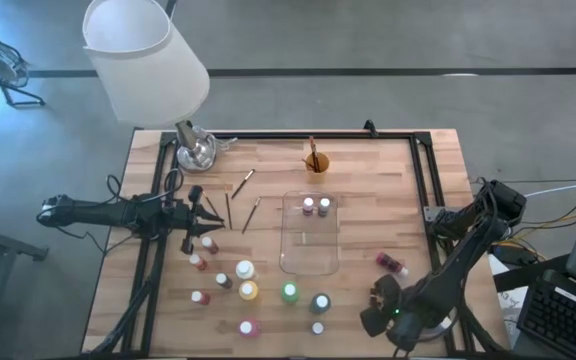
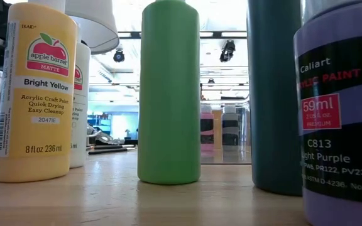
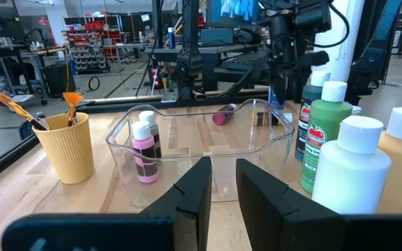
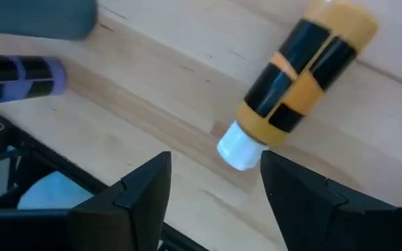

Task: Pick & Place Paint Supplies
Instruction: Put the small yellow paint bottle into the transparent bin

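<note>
Small paint bottles stand in a loose group on the near half of the table, among them green, yellow and light purple. Two more bottles stand inside the clear tray. Thin brushes lie flat left of the tray. My left gripper is open at the table's left, pointing at the tray. My right gripper is open low at the near right. An orange bottle lies on its side just ahead of it, white cap toward the fingers.
A pale yellow cup holding brushes stands beyond the tray. A white lamp with a metal base is at the far left corner. A pink bottle lies on its side and a purple one stands. Black rails edge the table.
</note>
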Robot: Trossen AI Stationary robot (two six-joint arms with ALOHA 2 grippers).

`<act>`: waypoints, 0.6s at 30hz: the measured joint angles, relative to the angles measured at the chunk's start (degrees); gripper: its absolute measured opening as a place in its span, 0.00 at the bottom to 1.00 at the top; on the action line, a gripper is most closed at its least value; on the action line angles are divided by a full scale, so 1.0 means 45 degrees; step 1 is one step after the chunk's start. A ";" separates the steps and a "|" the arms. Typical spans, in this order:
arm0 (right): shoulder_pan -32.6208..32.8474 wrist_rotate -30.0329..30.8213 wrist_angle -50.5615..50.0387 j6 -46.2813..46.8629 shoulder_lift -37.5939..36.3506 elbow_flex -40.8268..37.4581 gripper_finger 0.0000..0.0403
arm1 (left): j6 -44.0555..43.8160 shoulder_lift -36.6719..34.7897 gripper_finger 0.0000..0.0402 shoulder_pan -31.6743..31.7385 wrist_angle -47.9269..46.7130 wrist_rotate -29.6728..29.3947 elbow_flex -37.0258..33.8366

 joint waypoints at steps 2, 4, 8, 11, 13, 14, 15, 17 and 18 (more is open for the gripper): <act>-0.0004 -0.0204 -0.0015 0.0168 0.0351 0.0128 0.53 | 0.0000 0.0003 0.18 0.0000 -0.0002 0.0002 0.0000; -0.0086 -0.0565 0.0075 0.0316 0.0858 0.0397 0.52 | 0.0000 0.0005 0.18 0.0004 0.0000 0.0005 0.0000; -0.0224 -0.1653 -0.0261 0.0421 0.2024 0.0852 0.52 | 0.0000 0.0010 0.18 -0.0001 -0.0014 0.0005 0.0000; -0.0383 -0.2261 -0.1101 0.0670 0.2692 0.1184 0.52 | -0.0001 0.0019 0.18 0.0002 -0.0021 0.0005 0.0000; -0.0436 -0.2369 -0.1353 0.0694 0.2954 0.1337 0.51 | -0.0002 0.0019 0.18 0.0001 -0.0022 0.0000 0.0000; -0.0490 -0.2380 -0.1404 0.0737 0.3010 0.1372 0.51 | 0.0000 0.0019 0.18 -0.0001 -0.0008 0.0001 0.0000; -0.0507 -0.2370 -0.1398 0.0780 0.3068 0.1393 0.50 | 0.0000 0.0019 0.18 0.0000 -0.0007 0.0005 0.0000; -0.0526 -0.2324 -0.1496 0.0787 0.3202 0.1542 0.50 | 0.0000 0.0019 0.18 -0.0001 -0.0010 0.0000 0.0000; -0.0534 -0.2287 -0.1561 0.0726 0.3277 0.1607 0.50 | 0.0000 0.0029 0.18 -0.0001 -0.0005 0.0000 0.0000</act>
